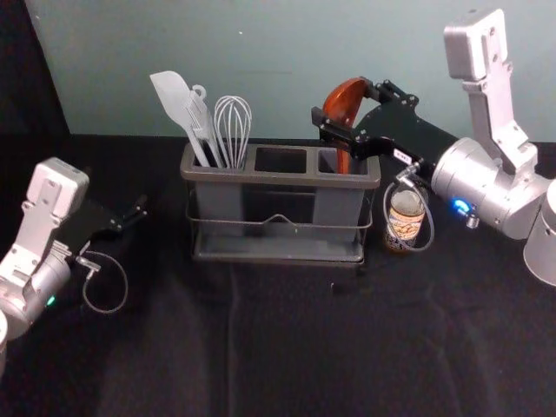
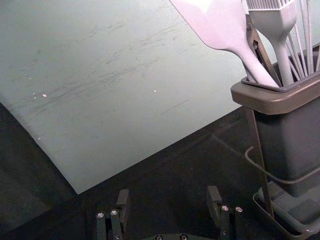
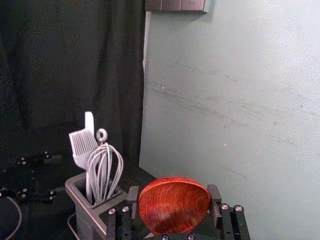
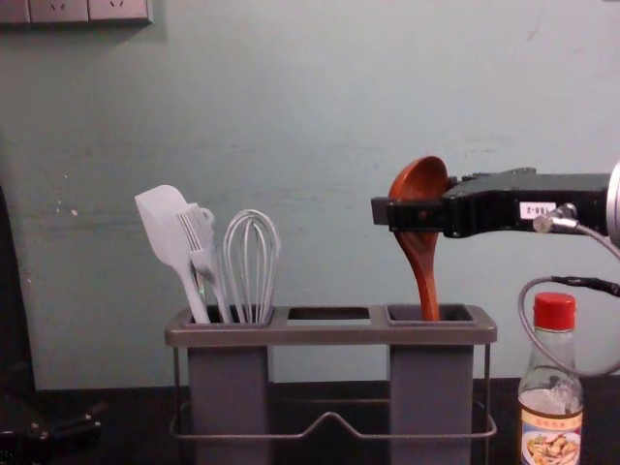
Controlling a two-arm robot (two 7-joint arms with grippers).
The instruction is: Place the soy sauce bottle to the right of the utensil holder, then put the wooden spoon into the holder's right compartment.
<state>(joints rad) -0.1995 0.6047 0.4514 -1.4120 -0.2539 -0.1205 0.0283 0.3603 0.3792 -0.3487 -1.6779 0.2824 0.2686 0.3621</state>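
Wooden spoon [image 4: 419, 179] pinched by right gripper [image 1: 342, 103] above right compartment [image 1: 327, 160] (left gripper [image 1: 133, 214] spread, empty, leftward).

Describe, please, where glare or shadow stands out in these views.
Left wrist view: glare whitens part of the spatula; right wrist and chest views: a soft shadow falls beside the wall panel; head view: the black cloth is dark, its creases faint.

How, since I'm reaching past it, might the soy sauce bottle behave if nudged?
The soy sauce bottle looks rigid, probably glass, given its clear neck. Tall and narrow, it might tip, then likely roll on its rounded sides.
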